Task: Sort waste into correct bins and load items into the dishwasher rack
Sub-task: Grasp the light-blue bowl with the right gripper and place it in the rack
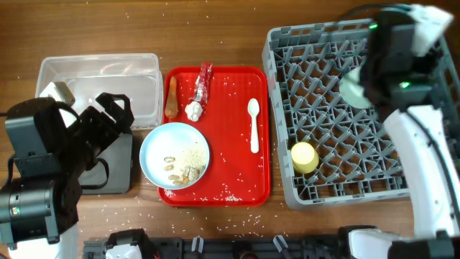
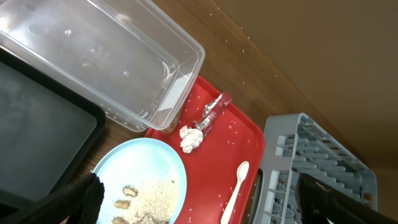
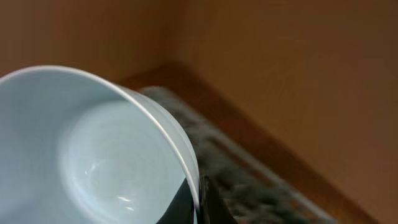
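The right gripper (image 3: pixel 198 205) is closed on the rim of a pale bowl (image 3: pixel 93 149), and one dark finger shows at the edge. This bowl is the green one, not the blue one. In the overhead view the bowl hangs over the far half of the dishwasher rack (image 1: pixel 316 108), under the right arm. The rack therefore lies straight below the tool, and I judge the coming move to be mostly a descent between the pegs. The bowl is tilted, with its opening turned toward the wrist camera. Whether it touches the pegs, I cannot tell. The yellow cup (image 1: pixel 304 157) sits in the rack near its left side, well apart from the bowl. The left gripper (image 2: pixel 208 200) is spread wide and holds nothing. It hovers over the black tray (image 1: pixel 118 169), much nearer than the right arm to the plate (image 1: pixel 175 155) with rice and scraps.
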`<action>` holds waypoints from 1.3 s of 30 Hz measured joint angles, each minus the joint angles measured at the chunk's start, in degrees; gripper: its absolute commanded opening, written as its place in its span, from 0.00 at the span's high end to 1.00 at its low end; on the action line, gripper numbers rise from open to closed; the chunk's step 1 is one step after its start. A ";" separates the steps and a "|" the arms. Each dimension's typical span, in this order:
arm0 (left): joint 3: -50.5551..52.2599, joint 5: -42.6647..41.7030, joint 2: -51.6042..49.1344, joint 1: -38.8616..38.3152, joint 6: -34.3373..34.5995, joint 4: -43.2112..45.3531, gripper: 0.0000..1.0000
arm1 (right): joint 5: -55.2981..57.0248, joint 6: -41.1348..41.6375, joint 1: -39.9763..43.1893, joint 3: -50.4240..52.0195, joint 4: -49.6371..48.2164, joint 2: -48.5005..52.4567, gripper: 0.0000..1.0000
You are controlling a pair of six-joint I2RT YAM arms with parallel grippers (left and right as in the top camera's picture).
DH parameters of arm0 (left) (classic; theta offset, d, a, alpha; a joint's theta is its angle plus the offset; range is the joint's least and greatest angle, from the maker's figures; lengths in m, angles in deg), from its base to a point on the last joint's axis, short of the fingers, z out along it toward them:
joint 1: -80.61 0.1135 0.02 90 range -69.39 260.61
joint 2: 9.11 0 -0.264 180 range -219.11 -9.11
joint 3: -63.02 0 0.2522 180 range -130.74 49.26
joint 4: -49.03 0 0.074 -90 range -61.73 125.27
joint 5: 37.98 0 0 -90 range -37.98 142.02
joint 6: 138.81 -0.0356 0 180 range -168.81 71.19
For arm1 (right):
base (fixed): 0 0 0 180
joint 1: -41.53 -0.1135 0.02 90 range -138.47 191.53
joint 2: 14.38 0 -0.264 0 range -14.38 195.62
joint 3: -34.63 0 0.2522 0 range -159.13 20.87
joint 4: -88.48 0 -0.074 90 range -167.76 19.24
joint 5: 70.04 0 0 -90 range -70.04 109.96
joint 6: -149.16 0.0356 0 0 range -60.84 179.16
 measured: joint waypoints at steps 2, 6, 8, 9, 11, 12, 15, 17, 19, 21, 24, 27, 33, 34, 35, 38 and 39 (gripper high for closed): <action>0.00 0.00 0.00 0.00 0.00 -0.02 0.00 | 2.51 -0.02 3.72 0.04 -0.39 3.10 0.96; 0.00 0.00 0.00 0.02 0.00 0.00 0.00 | 4.92 -1.49 1.90 0.11 -0.94 11.13 0.96; 0.00 0.00 0.00 0.00 0.00 -0.02 0.00 | 6.38 -2.51 0.07 0.11 -1.51 15.06 0.96; 0.00 0.00 0.00 0.00 0.00 -0.02 0.00 | 7.96 -2.99 -1.27 0.15 -1.95 18.25 0.96; 0.00 0.00 0.00 0.00 0.00 -0.02 0.00 | 10.23 -3.54 -2.75 0.61 -2.67 21.81 0.96; 0.00 0.00 0.02 0.00 0.00 0.00 0.00 | 11.45 -3.74 -3.08 0.81 -3.37 22.75 0.96; 0.00 0.00 0.02 0.00 0.00 -0.02 0.00 | 14.14 -6.38 -1.38 0.94 -8.92 22.95 0.96; 0.00 0.00 0.00 0.00 0.00 -0.04 0.00 | 15.30 -9.81 3.02 0.94 -11.87 22.95 0.96; 0.00 0.00 0.00 0.00 0.00 -0.04 0.00 | 15.76 -11.93 7.67 0.94 -12.50 22.95 0.96; 0.00 0.00 0.00 0.00 0.00 -0.02 0.00 | 15.87 -13.00 11.67 0.94 -12.68 22.95 0.96; 0.00 0.00 0.00 0.00 0.00 -0.02 0.00 | 16.13 -14.03 17.38 0.94 -12.76 22.95 0.96; 0.00 0.00 0.00 0.00 0.00 -0.02 0.00 | 15.61 -15.43 19.74 0.94 -13.05 23.41 0.96; 0.00 0.00 0.02 0.00 0.00 -0.02 0.00 | 15.76 -17.42 14.78 0.94 -13.97 26.86 0.95; 0.00 0.00 0.00 0.00 0.00 -0.02 0.00 | 15.69 -18.18 13.20 0.94 -13.92 27.43 0.92; 0.00 0.00 0.00 0.00 0.00 -0.02 0.00 | 15.80 -18.97 11.45 0.94 -13.64 28.44 0.72; 0.00 0.00 0.00 0.00 0.00 -0.02 0.00 | 15.06 -20.22 6.82 0.94 -10.75 30.53 0.11; 0.00 0.00 0.00 0.00 0.00 -0.04 0.00 | 14.82 -20.44 5.44 0.96 -10.73 30.56 0.09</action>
